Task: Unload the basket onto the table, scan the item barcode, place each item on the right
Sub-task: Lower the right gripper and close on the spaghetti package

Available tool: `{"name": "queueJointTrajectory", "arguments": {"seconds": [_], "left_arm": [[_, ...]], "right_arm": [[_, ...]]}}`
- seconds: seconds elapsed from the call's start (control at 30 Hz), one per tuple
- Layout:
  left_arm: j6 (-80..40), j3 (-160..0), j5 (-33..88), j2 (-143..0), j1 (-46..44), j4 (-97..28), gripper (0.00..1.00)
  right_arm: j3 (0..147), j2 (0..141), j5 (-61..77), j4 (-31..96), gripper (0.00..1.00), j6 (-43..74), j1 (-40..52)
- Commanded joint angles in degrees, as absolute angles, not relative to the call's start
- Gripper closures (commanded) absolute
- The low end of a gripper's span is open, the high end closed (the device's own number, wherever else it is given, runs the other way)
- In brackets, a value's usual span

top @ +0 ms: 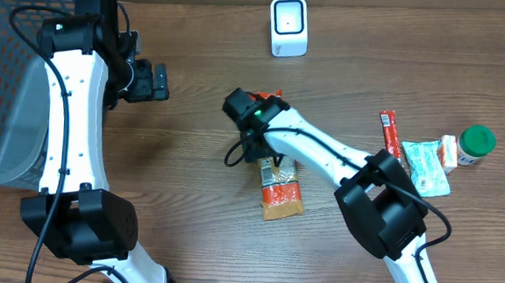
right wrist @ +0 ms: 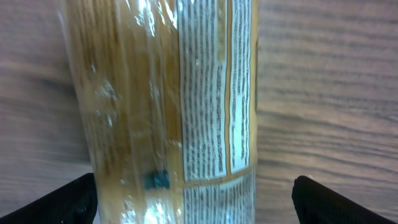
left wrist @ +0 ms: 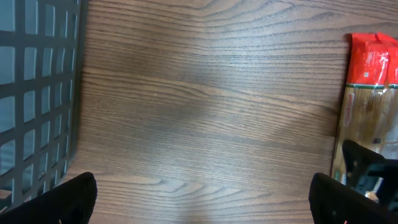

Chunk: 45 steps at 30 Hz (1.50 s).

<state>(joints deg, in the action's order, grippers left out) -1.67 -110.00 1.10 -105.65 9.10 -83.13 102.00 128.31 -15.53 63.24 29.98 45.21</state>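
**Two open grippers, one glossy packet, and several ways to miss the scan**

The right gripper (top: 253, 128) hangs over the middle of the spaghetti packet (top: 281, 192). The packet lies flat near the middle of the tabletop (top: 188, 181), its long side running from the far edge toward the near edge. In the right wrist view the fingers (right wrist: 68, 199) stand spread wide on either side of the packet and hold nothing. Whether they touch the film I cannot tell. The left gripper (top: 155, 81) is likewise spread and empty, toward the left edge near the basket (top: 11, 74). The scanner (top: 288, 27) stands at the far edge, well apart from the packet.

The likeliest trouble is the grip itself. The film looks slick and crinkled, so a pinch could slide off or catch only loose wrapper. Because the grasp sits near the middle of a long packet, the free ends would probably droop on lifting and might twist out of the hold. A hard squeeze could snap the strands inside.

The scan could also fail. Only fine print shows on the upper face and no barcode is plainly visible, so the wrong side might be offered to the scanner. Glare on the film could spoil the read too. A loop of cable (top: 231, 153) beside the packet might also snag it.
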Motion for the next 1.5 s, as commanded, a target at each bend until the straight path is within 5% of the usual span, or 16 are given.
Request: {"name": "queueJointTrajectory", "arguments": {"seconds": [0.0, 0.27, 0.57, 1.03, 1.37, 1.47], "left_arm": [[-1.26, -111.02, 1.30, -104.22, 8.99, -83.11, 0.00], [-1.26, -111.02, 1.30, -104.22, 8.99, -83.11, 0.00], [-1.26, -111.02, 1.30, -104.22, 8.99, -83.11, 0.00], [-1.26, -111.02, 1.32, -104.22, 8.99, -83.11, 0.00], [-1.26, -111.02, 1.30, -104.22, 8.99, -83.11, 0.00], [-1.26, -111.02, 1.32, -104.22, 8.97, -83.11, 0.00]], "right_arm": [[102.00, 125.86, -8.25, 65.87, 0.00, 23.51, 42.35], [101.93, 126.04, -4.91, 67.79, 0.00, 23.31, 40.10], [101.86, 126.23, 1.04, 68.03, 0.00, 7.46, 40.93], [99.20, 128.46, -3.36, 61.34, 0.00, 10.85, 41.52], [98.43, 128.46, -3.27, 60.25, 0.22, 10.87, 41.52], [98.43, 128.46, -2.09, 59.51, 0.17, 10.87, 41.52]]}}
